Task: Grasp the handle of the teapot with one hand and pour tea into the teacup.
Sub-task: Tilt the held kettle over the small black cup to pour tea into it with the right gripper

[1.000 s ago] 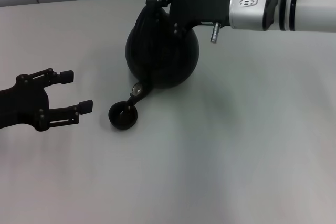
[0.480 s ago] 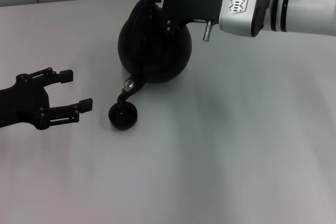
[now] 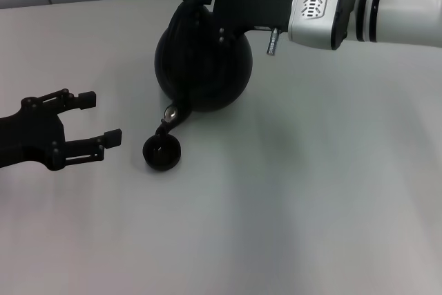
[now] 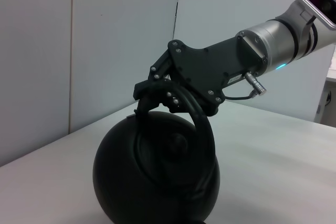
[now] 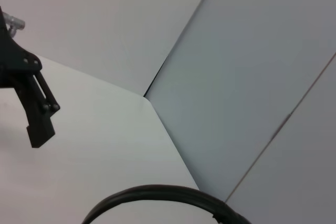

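The right gripper (image 3: 197,6) pinches the handle (image 4: 197,116) of the round matte-black teapot (image 3: 202,67), tilted, spout over the teacup (image 3: 161,153); the left gripper (image 3: 97,119) is spread.

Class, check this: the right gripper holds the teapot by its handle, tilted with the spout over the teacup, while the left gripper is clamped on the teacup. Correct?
Not quite. The head view shows the left gripper open and apart from the teacup, touching nothing. The rest stands.
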`<state>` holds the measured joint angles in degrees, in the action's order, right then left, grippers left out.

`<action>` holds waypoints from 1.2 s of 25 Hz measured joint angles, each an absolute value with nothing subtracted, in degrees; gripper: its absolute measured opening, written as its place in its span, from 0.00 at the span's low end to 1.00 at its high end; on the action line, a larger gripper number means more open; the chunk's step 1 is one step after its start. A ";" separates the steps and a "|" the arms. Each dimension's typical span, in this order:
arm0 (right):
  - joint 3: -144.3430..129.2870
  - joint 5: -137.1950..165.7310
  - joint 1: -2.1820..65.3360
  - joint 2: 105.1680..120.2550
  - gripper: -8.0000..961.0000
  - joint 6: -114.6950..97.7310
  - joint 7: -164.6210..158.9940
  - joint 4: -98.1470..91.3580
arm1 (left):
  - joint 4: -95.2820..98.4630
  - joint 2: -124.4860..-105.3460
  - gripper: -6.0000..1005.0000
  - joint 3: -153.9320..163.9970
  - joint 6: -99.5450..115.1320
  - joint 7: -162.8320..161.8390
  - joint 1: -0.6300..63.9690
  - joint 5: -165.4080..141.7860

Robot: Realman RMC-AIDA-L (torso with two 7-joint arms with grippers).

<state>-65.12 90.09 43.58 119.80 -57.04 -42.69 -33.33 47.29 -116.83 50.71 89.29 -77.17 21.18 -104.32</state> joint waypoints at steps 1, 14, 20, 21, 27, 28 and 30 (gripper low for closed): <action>-65.45 90.09 43.59 119.77 0.11 -57.03 -42.68 -33.43 | 47.28 -116.82 0.86 50.71 89.29 -77.17 21.18 -104.32; -67.83 90.06 42.90 119.75 0.11 -56.57 -42.68 -36.54 | 47.02 -116.62 0.86 50.71 89.20 -77.17 21.18 -104.32; -69.03 90.27 42.63 119.78 0.10 -56.11 -42.68 -37.66 | 47.02 -116.62 0.86 50.71 89.21 -77.17 21.10 -104.32; -70.12 90.25 42.36 119.79 0.10 -55.40 -42.69 -38.33 | 47.02 -116.62 0.86 50.71 89.21 -77.17 21.07 -104.32; -71.57 90.13 42.00 119.80 0.10 -53.96 -42.70 -39.17 | 47.02 -116.62 0.86 50.72 88.91 -77.17 21.01 -104.32; -71.58 90.12 41.97 119.80 0.10 -53.91 -42.71 -39.27 | 47.00 -116.63 0.86 50.71 88.58 -77.17 21.00 -104.32; -71.73 90.12 41.81 119.80 0.10 -53.86 -42.71 -39.86 | 46.97 -116.63 0.86 50.71 88.55 -77.16 21.00 -104.32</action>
